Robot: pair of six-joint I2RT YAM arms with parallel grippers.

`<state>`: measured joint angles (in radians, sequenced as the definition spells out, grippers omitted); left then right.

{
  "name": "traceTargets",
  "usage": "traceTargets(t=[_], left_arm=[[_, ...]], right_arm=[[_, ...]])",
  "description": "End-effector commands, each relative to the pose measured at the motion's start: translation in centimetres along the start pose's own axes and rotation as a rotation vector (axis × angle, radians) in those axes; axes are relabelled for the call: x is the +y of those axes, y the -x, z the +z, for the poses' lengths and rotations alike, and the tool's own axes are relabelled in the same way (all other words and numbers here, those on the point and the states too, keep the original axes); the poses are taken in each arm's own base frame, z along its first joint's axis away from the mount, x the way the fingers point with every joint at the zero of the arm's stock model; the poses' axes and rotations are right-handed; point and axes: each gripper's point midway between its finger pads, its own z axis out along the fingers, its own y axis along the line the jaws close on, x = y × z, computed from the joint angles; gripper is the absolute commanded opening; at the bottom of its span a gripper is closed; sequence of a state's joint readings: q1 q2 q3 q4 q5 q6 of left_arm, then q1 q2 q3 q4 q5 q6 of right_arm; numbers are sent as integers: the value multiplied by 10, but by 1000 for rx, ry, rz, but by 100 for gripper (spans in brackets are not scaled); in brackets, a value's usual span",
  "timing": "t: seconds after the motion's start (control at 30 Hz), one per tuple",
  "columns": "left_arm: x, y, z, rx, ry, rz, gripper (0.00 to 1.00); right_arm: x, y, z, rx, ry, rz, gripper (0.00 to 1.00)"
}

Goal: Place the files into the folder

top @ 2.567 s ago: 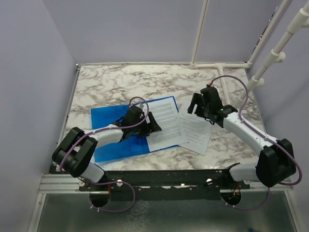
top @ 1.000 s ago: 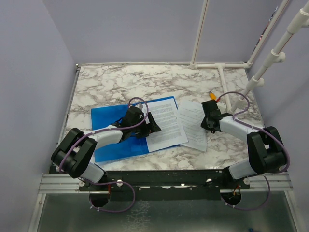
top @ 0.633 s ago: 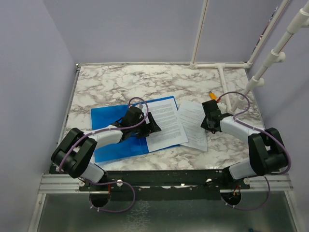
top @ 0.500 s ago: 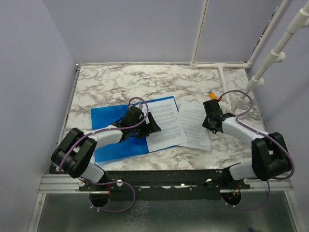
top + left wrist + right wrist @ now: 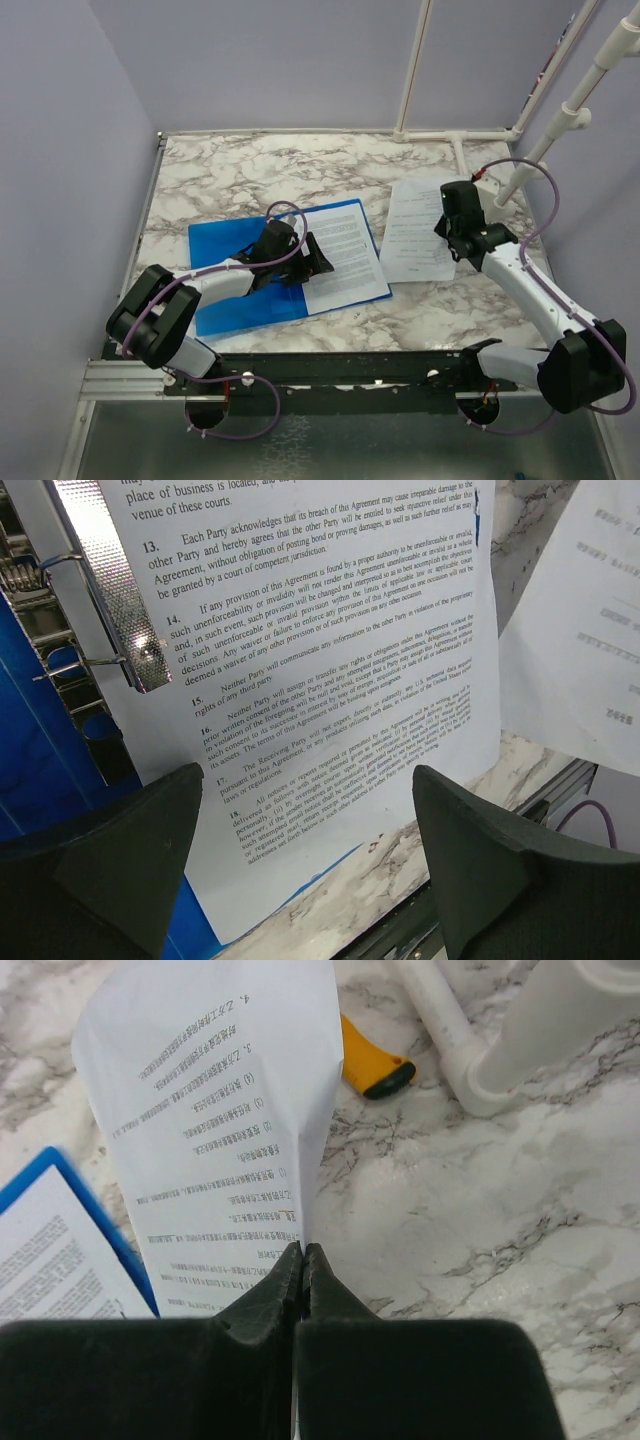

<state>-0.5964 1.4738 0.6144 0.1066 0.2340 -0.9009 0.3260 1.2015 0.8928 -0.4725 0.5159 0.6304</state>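
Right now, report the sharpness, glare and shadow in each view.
Top external: even light, faint shadows on the marble-patterned table, print on the white paper sheets too small to read. Left wrist: text crisp, perforated metal clip glints, the open left pincer dark and soft. Right wrist: the shut right pincer looks black; the pinched white sheet looks sharp.

tabletop: white-and-grey marble look point(image 5: 250, 180)
pipes: white plastic tubes point(image 5: 415, 65) standing up around 1 o'clock of the table
orange thingy: small orange piece with a black tip point(image 5: 372, 1060), lying on the marble at 1 o'clock in the right wrist view, near a white pipe foot point(image 5: 500, 1070); no clue what it is
walls: plain lilac point(image 5: 270, 60), 9 and 12 o'clock
rail: metal strip point(image 5: 130, 380) at 6 o'clock
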Motion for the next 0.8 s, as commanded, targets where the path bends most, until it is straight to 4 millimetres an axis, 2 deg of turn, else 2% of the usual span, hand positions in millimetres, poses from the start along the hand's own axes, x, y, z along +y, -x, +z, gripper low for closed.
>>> traceTargets(t=[0.0, 0.37, 0.5, 0.77], left_arm=[[14, -1, 5, -1, 61, 5, 88], [6, 4, 8, -8, 45, 10, 89], [5, 4, 7, -7, 41, 8, 89], [5, 6, 1, -25, 43, -1, 89]], right_arm=[[-4, 29, -16, -71, -6, -14, 0], [11, 66, -41, -142, 78, -21, 0], [19, 67, -48, -130, 138, -25, 0], [24, 60, -50, -107, 174, -23, 0]])
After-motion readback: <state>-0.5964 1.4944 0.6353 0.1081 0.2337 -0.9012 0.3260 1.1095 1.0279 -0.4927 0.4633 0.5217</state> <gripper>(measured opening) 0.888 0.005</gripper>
